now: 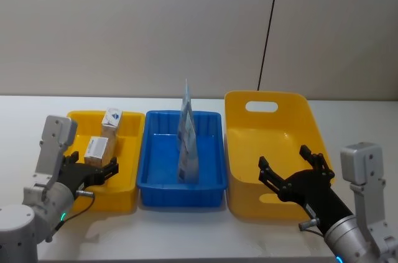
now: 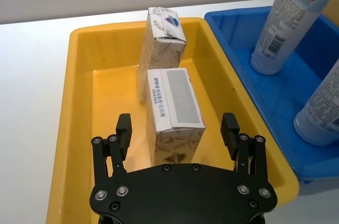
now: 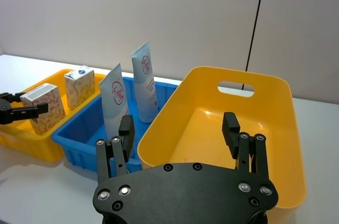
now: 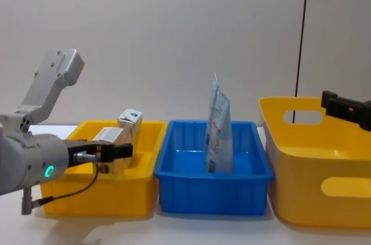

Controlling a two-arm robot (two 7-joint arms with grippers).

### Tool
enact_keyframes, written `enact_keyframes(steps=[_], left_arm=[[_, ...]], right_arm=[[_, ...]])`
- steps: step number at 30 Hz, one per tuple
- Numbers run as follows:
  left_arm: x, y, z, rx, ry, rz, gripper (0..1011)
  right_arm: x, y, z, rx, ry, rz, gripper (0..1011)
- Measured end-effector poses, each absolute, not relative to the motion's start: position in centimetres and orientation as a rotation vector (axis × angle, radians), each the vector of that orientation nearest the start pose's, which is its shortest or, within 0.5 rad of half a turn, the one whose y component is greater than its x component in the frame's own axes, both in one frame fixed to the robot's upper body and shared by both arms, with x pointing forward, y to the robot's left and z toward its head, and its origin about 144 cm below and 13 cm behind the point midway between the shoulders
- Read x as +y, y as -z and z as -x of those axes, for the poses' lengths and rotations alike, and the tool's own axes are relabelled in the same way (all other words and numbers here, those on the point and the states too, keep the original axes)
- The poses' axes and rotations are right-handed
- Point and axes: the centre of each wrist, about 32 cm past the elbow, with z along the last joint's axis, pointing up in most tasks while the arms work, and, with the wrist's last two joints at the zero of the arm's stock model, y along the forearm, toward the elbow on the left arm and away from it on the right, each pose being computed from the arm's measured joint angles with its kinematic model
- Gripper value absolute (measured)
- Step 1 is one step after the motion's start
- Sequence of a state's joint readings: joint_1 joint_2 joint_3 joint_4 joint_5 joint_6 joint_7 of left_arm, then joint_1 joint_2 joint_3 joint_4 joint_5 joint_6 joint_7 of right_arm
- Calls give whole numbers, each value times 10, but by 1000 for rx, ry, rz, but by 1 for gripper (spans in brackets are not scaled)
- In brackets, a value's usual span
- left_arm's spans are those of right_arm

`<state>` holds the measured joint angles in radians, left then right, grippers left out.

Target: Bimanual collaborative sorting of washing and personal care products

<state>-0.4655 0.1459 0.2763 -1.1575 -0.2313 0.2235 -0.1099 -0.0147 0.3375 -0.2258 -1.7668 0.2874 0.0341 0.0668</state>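
Holds the left tool (image 2: 177,124) spread wide over the near end of the small yellow plastic bin (image 2: 79,107), fingers on either side of the nearer tan leaf-print carton with a white top (image 2: 175,105) (a gap on each side, nothing gripped). Has a second carton of the same kind (image 2: 165,38) upright just behind it in that bin. Has two pale blue flat tapering tubes (image 3: 115,102) standing in the blue plastic bin (image 1: 211,157), middle of three on the white tabletop (image 1: 37,107). Hangs the right tool (image 3: 178,123), likewise wide open and empty, over the near part of the large yellow bin with a handle cutout (image 3: 265,128).
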Motion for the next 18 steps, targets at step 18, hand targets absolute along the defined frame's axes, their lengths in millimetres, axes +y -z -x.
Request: enact_keyframes(steps=[18], left_arm=[[215, -1173, -600, 147, -1274, -196, 708]], right_arm=[[-237, -1189, -443, -75, 1229, -26, 1002]])
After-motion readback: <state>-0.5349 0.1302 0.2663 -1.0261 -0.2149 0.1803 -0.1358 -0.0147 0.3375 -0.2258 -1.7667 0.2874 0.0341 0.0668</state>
